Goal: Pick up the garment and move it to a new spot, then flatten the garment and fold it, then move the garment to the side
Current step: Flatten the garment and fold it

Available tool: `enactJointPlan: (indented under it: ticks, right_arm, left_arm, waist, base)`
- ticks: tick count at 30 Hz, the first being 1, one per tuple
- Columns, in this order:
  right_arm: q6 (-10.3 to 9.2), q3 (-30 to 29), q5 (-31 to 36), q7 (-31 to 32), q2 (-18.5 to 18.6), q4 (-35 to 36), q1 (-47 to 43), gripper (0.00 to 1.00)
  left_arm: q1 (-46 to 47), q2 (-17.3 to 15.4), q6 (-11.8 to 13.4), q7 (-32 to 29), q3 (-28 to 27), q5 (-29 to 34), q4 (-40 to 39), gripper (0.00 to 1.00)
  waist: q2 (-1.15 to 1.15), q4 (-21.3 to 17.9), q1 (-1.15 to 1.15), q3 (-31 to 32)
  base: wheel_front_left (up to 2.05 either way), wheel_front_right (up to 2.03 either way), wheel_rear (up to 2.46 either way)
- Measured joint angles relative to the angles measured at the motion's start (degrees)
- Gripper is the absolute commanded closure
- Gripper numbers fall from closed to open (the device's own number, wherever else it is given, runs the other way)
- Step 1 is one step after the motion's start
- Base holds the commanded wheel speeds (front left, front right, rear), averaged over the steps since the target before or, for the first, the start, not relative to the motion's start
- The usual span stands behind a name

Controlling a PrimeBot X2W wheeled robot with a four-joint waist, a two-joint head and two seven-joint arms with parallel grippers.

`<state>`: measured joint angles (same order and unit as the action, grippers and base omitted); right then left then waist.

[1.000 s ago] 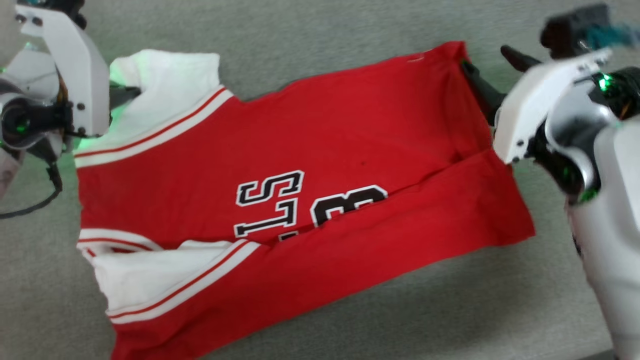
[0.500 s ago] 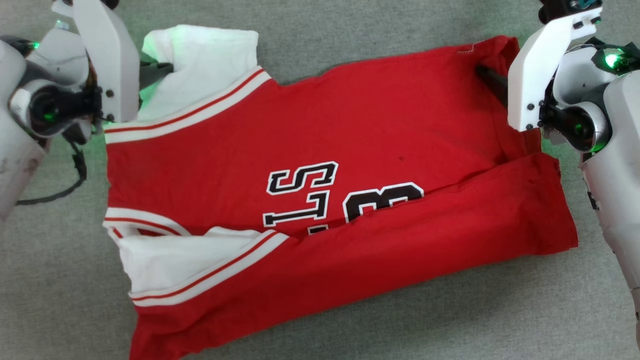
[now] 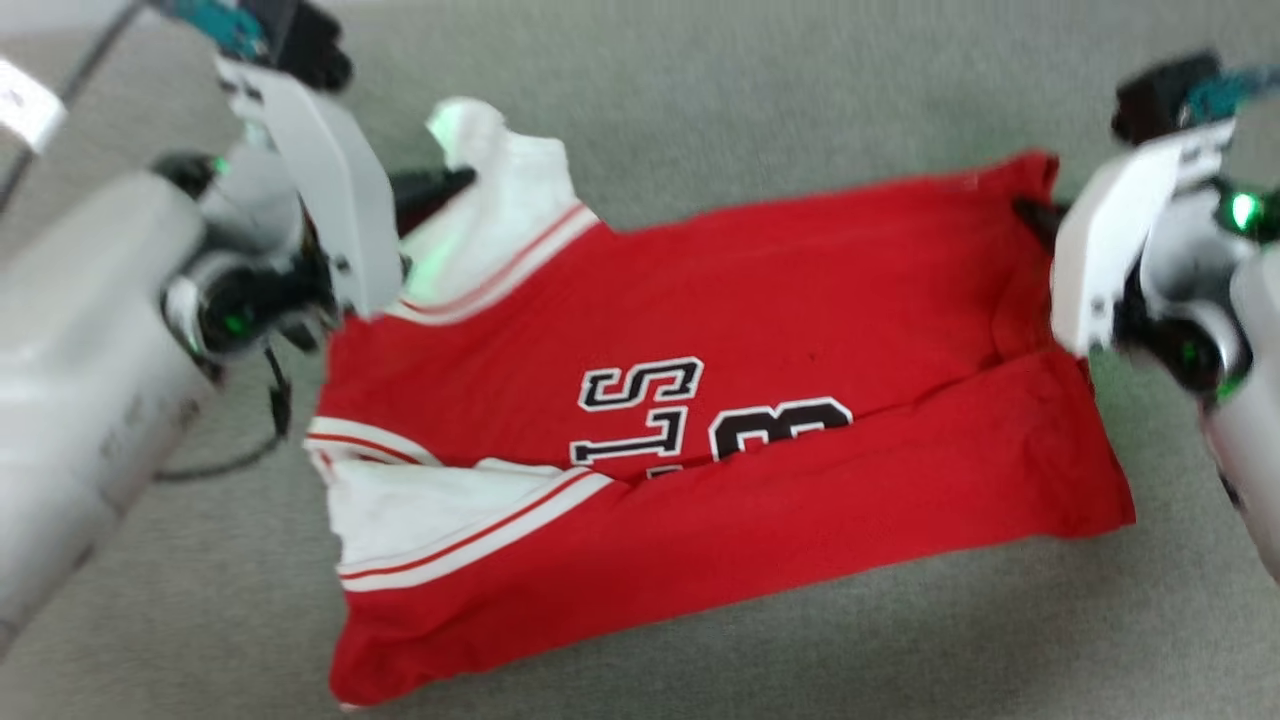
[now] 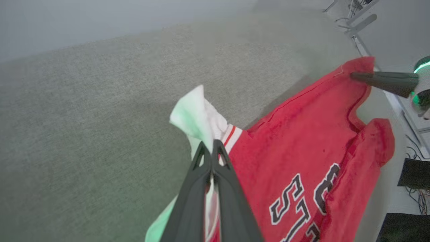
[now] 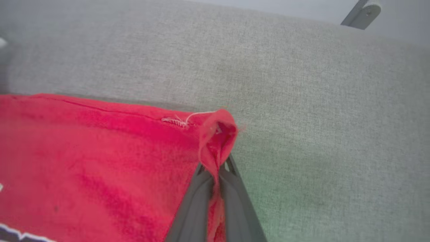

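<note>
Pinching from both ends, the two pairs of dark fingers are each shut on cloth. The left gripper (image 4: 210, 146) has its tips pressed together on the white inner fabric at one far corner of the garment (image 3: 800, 300), just past the striped white band (image 3: 505, 275). The right gripper (image 5: 215, 168) is clamped on a small bunched fold of red hem at the other far corner. Between them the far edge looks raised and fairly straight, with a slight sag.

The rest of the garment lies on the grey fabric surface (image 3: 700, 130) in the middle of the head view. Its near long side is already turned over, partly covering the black-and-white lettering (image 3: 640, 410).

The step in hand looks like folding the far half over towards the near one. To do it well, both arms should travel at one pace and one height, so the held edge comes down parallel to the fold already made. Gentle outward tension would smooth the sag, but the right grip holds little cloth and a hard pull could slip it. Release should come only once the edge rests flat.
</note>
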<state>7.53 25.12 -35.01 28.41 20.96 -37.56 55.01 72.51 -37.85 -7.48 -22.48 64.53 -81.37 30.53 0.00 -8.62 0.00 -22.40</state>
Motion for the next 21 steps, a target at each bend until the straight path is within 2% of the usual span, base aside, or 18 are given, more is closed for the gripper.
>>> enactJointPlan:
  ticks: [5, 6, 8, 12, 16, 19, 21]
  right_arm:
    - [0.00, 4.92, -3.11, -1.01, 5.70, 6.54, -7.25, 1.00]
    - [0.00, 5.55, -4.61, -1.27, 7.87, 9.58, -10.44, 1.00]
    - [0.00, 5.71, -5.34, -1.66, 9.07, 11.20, -12.21, 1.00]
    - [0.00, 4.56, -7.42, -2.76, 13.61, 16.05, -19.89, 1.00]
    - [0.00, 2.15, -8.56, -3.70, 16.64, 20.67, -27.49, 1.00]
    - [0.00, -0.73, -8.99, -4.56, 17.86, 23.19, -33.00, 1.00]
    - [0.00, -3.12, -9.16, -5.35, 18.02, 24.10, -36.30, 1.00]
  left_arm:
    - [-5.87, -3.60, 0.00, 6.04, 1.37, -1.49, -8.86, 1.00]
    - [-9.06, -5.63, 0.00, 9.03, 1.96, -1.94, -13.52, 1.00]
    - [-10.83, -6.76, 0.00, 10.81, 2.15, -1.98, -15.58, 1.00]
    - [-18.89, -11.69, 0.00, 18.12, 2.25, -4.07, -23.47, 1.00]
    - [-26.65, -15.90, 0.00, 24.84, 3.37, -4.58, -29.93, 1.00]
    - [-32.01, -18.02, 0.00, 29.28, 4.21, -5.12, -32.59, 1.00]
    - [-34.86, -18.29, 0.00, 31.39, 4.89, -5.43, -33.28, 1.00]
  waist:
    - [0.00, 1.83, 0.00, 4.83]
    - [0.00, 2.60, 0.00, 6.75]
    - [0.00, 2.99, 0.00, 7.67]
    - [0.00, 4.64, 0.00, 10.98]
    - [0.00, 6.68, 0.00, 13.00]
    - [0.00, 7.94, 0.00, 14.04]
    - [0.00, 8.67, 0.00, 14.49]
  base:
    - [0.00, 0.00, 0.00]
    - [0.00, 0.00, 0.00]
    - [0.00, 0.00, 0.00]
    - [0.00, 0.00, 0.00]
    - [0.00, 0.00, 0.00]
    - [0.00, 0.00, 0.00]
    - [0.00, 0.00, 0.00]
